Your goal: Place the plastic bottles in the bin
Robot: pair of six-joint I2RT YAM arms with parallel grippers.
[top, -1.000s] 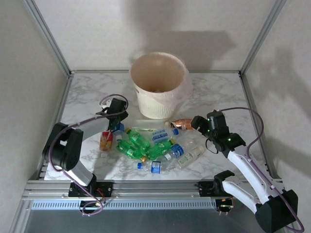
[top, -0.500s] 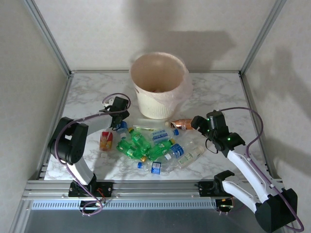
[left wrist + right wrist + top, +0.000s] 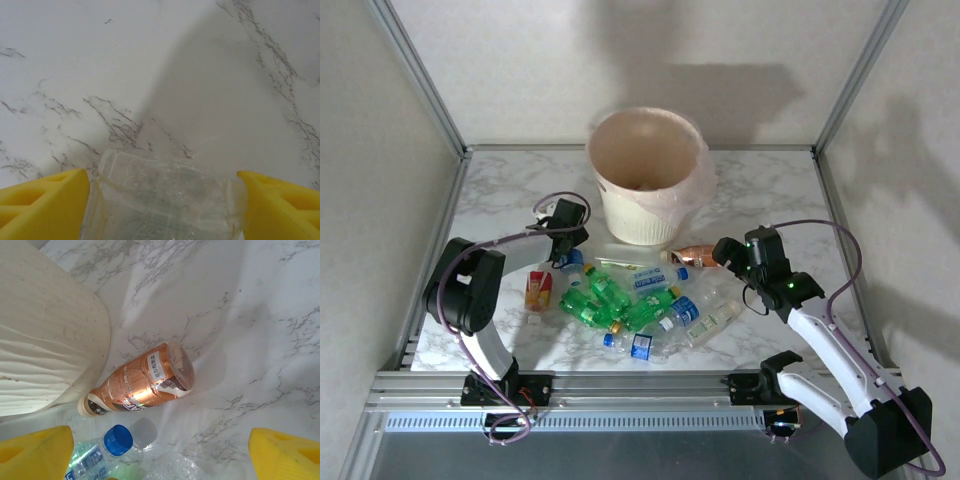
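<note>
The left gripper is closing on a clear, crinkled plastic bottle: its yellow fingers stand on both sides of the bottle, which fills the gap between the jaws, with the white marble-patterned table beyond the tips. The right gripper stands wide open and holds nothing. Ahead of its jaws, between the two finger lines, a copper-brown plastic bottle lies on its side on the table. Its pale cap points toward the left finger, near the foot of the round cream-white bin that rises beyond that finger. A clear bottle with a blue cap lies just inside the same finger. From above, the heap of clear blue-labelled and green plastic bottles lies between the two grippers. A red-and-yellow drink carton lies beside the left jaws.
</note>
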